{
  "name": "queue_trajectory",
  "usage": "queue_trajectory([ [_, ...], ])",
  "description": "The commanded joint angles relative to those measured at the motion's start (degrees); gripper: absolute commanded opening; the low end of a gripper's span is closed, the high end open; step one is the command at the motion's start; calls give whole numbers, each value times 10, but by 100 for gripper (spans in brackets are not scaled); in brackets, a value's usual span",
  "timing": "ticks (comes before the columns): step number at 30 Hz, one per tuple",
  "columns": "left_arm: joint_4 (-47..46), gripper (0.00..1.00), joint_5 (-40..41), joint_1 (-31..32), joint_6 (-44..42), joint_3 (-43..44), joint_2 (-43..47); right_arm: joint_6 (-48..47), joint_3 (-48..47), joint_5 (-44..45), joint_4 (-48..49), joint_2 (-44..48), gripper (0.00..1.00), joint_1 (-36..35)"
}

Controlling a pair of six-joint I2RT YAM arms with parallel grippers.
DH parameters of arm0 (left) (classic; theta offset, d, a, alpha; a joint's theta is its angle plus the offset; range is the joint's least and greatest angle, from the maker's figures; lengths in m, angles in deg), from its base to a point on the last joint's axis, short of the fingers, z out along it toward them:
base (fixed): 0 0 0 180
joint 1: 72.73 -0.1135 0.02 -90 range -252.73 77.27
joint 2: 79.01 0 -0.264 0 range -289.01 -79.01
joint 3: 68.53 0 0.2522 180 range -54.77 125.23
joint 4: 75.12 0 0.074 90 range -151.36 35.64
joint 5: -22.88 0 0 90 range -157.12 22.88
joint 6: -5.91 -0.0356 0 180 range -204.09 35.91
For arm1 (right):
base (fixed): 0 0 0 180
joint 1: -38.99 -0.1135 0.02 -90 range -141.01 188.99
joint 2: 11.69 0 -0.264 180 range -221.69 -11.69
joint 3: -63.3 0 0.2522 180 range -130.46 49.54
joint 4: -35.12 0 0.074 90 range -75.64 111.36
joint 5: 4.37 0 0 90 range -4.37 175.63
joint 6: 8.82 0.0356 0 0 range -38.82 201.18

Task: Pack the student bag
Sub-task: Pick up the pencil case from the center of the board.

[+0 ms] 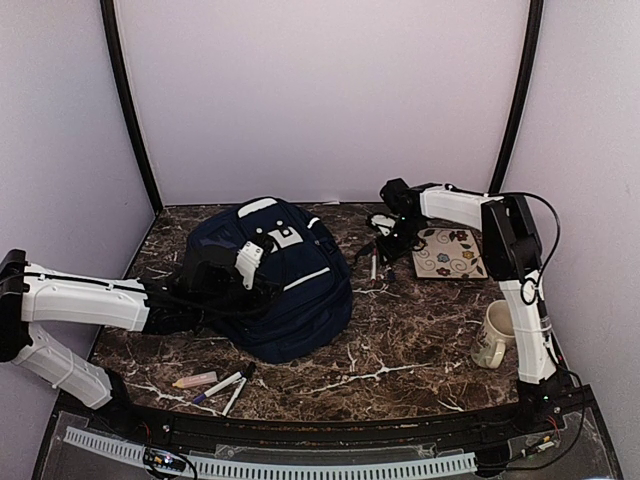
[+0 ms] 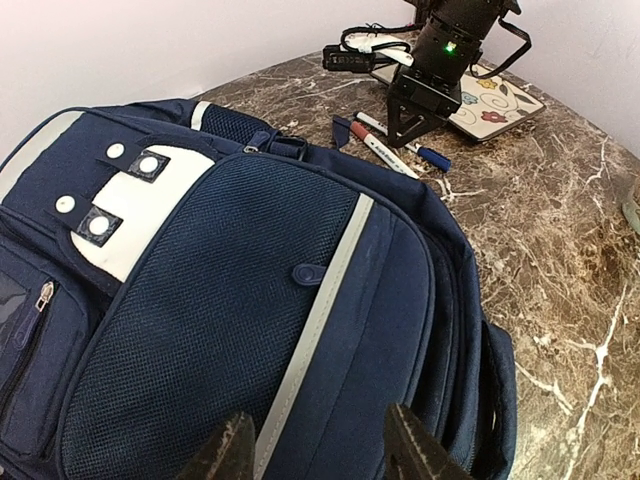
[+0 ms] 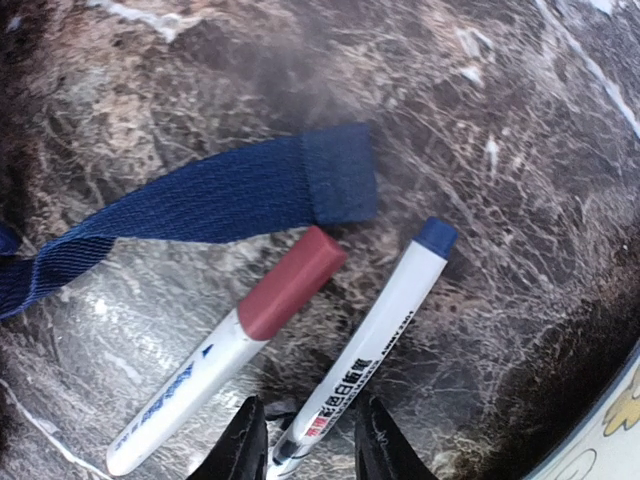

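L arm first: the left gripper [image 2: 320, 418] hangs low over the bag [image 1: 290, 300], fingers roughly half apart w/ nothing between them, pointed at the mesh front pocket. The bag lies flat at mid-table, front up, long axis running from the back wall toward the arms, top end farthest away. It's soft navy fabric, coarse mesh panel, pale stripe, white patches w/ snaps (no open mouth shows in any view). On the table [image 1: 400, 340] near the front edge lie a few loose pens [image 1: 225, 385]. R of the bag, the right gripper [image 3: 308, 410] points down, jaws narrow, straddling the barrel of a blue-capped pen [image 3: 375, 335]. The gap looks a bit wider than the barrel, so prob. not clamped. A red-capped pen [image 3: 240, 340] lies just beside it, both slim smooth white plastic, both slanting the same way. The bag's woven strap [image 3: 200, 200] ends just by the red cap. So the bag sits to this gripper's L, close by, and the R arm is nearer the pens. Farther R: a flowered notebook [image 1: 448, 252] and a cream mug [image 1: 493, 335].
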Motion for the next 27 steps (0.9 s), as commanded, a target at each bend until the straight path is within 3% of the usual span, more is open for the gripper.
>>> queue_trajectory([
  [1, 6, 47, 13, -1, 7, -7, 21, -16, 20, 61, -2, 7, 31, -4],
  [11, 16, 47, 27, -1, 6, -13, 37, -13, 43, 7, -16, 14, 20, -3],
  [23, 24, 48, 36, -1, 11, -26, 62, -7, 96, -20, 7, 113, 11, 7],
  [27, 28, 48, 48, -1, 7, -24, 63, -18, 95, -96, 10, 149, 11, 7],
])
